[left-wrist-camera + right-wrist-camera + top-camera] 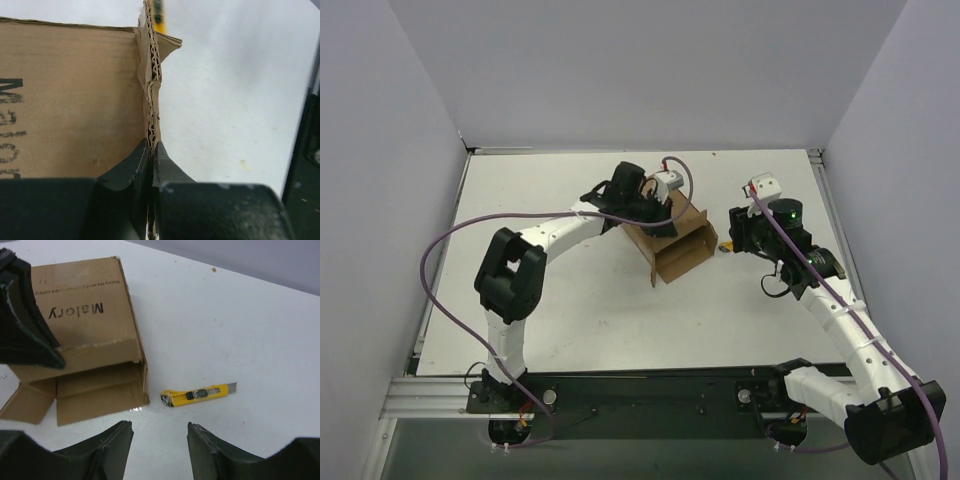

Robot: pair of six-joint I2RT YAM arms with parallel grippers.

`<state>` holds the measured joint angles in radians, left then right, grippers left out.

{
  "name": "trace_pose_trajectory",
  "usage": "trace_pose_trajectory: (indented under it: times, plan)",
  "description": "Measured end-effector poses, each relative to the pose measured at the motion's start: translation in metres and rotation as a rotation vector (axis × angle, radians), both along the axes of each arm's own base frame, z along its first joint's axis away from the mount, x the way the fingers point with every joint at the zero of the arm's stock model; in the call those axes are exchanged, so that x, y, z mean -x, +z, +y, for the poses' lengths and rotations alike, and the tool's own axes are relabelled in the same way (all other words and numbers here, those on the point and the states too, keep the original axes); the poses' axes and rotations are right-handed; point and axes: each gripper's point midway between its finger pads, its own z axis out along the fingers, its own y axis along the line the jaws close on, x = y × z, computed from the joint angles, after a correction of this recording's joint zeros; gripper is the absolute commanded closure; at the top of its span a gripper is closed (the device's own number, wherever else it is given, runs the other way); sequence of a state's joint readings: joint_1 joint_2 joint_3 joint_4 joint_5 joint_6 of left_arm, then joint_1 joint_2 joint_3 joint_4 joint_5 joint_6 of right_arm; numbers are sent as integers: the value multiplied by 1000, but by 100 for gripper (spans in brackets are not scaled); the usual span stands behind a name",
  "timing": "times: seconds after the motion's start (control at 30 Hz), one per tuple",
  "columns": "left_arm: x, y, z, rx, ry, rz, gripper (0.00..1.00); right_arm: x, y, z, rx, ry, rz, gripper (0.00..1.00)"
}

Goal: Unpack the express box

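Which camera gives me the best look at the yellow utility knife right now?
Right wrist: the utility knife lies whole, blade showing, beside the express box. Top external shows only a small yellow speck; left wrist, a blurred sliver past the cardboard edge.

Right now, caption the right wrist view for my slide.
Open right hand poised near a yellow utility knife lying beside the open-flapped express box.
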<state>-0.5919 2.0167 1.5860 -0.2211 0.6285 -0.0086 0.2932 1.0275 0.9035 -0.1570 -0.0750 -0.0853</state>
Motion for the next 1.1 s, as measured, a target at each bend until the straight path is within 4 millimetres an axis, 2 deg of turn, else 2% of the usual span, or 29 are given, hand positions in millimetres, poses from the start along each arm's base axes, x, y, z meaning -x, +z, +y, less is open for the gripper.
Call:
trace_pose_trajectory:
  times: [0.13, 0.2, 0.23, 0.3, 0.43, 0.57, 0.77, 0.9, 1.1]
  plan:
    - [45, 3, -21, 2, -48, 55, 100, 1, -5, -2, 3, -3, 12, 51]
    - [49, 1, -27, -10, -40, 56, 100, 1, -9, -2, 5, -3, 21, 51]
    - [46, 0, -26, -16, -25, 56, 100, 1, -11, -2, 6, -3, 26, 51]
    - [24, 0, -25, -26, 21, 24, 100, 0, -16, -1, 9, 1, 41, 51]
    - [-40, 1, -14, -34, 117, -51, 100, -1, -31, 2, 10, 12, 75, 47]
    - [-67, 0, 6, -36, 176, -66, 100, 1, -52, 10, -14, 35, 131, 39]
    - [-69, -1, 8, -34, 187, -58, 100, -11, -68, 32, -68, 76, 154, 39]
    - [-68, -2, 9, -18, 195, -29, 100, -23, -85, 62, -88, 136, 162, 39]
    - [-62, -4, 12, 14, 210, 9, 100, -23, -119, 99, -45, 218, 232, 35]
